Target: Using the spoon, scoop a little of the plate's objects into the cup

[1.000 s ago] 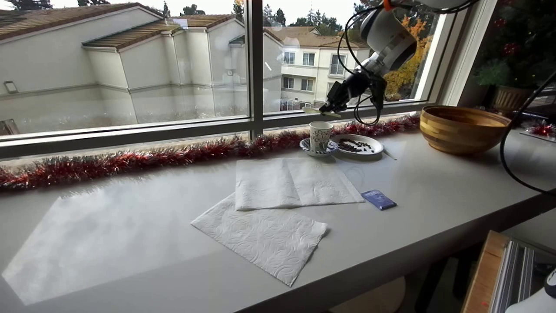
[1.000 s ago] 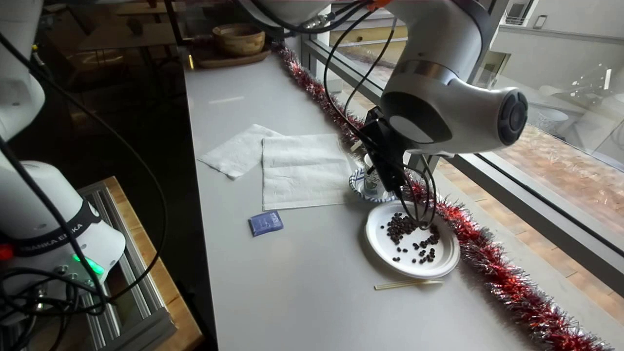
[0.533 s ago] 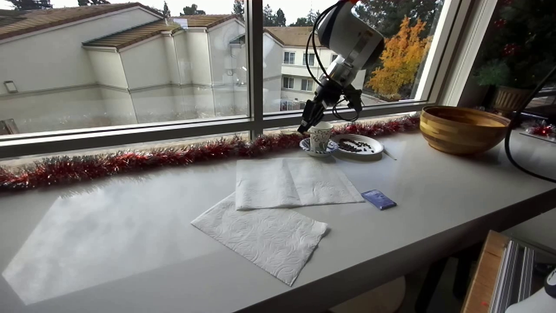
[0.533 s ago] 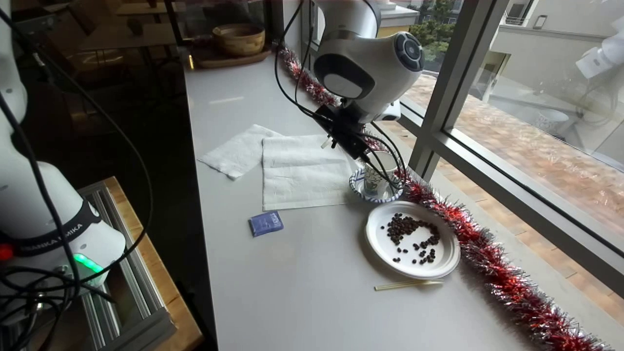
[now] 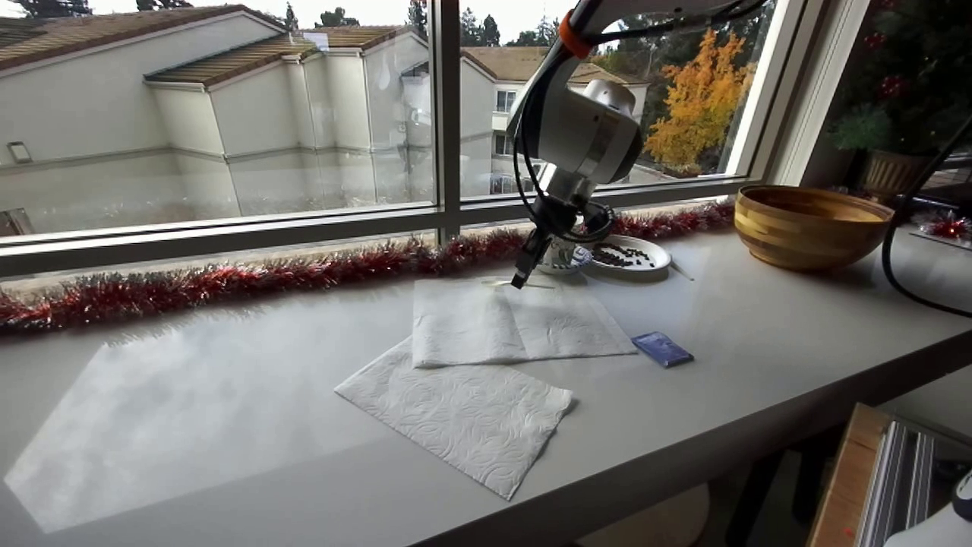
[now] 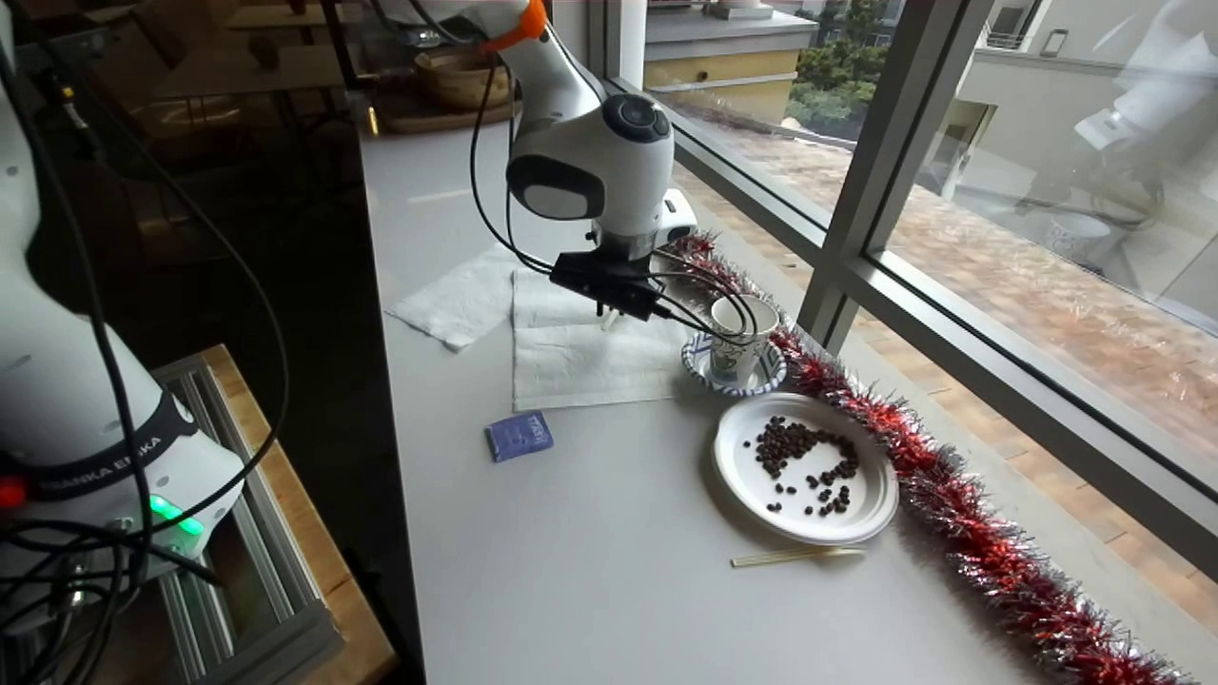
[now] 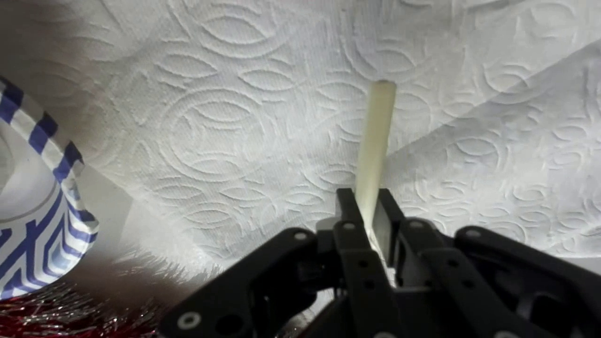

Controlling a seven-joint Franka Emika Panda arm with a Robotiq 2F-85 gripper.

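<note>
While small dark pieces (image 6: 782, 442) lay strewn across the round white plate (image 6: 871, 490), and the patterned cup (image 6: 734, 364) stood upright on its blue-striped saucer (image 7: 56, 239), my arm (image 6: 638, 181) slanted down nearby — fingers (image 7: 348, 204) close together, pinching the thin pale spoon (image 7: 375, 136) — over an embossed paper towel (image 7: 220, 131).

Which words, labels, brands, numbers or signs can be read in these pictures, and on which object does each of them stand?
"FRANKA EMIKA": on the dark band of the robot's base, in an exterior view; the lettering is partly covered.
Pale lettering on the blue packet: too small and blurred to read.
I can read no other text, number or sign.
</note>
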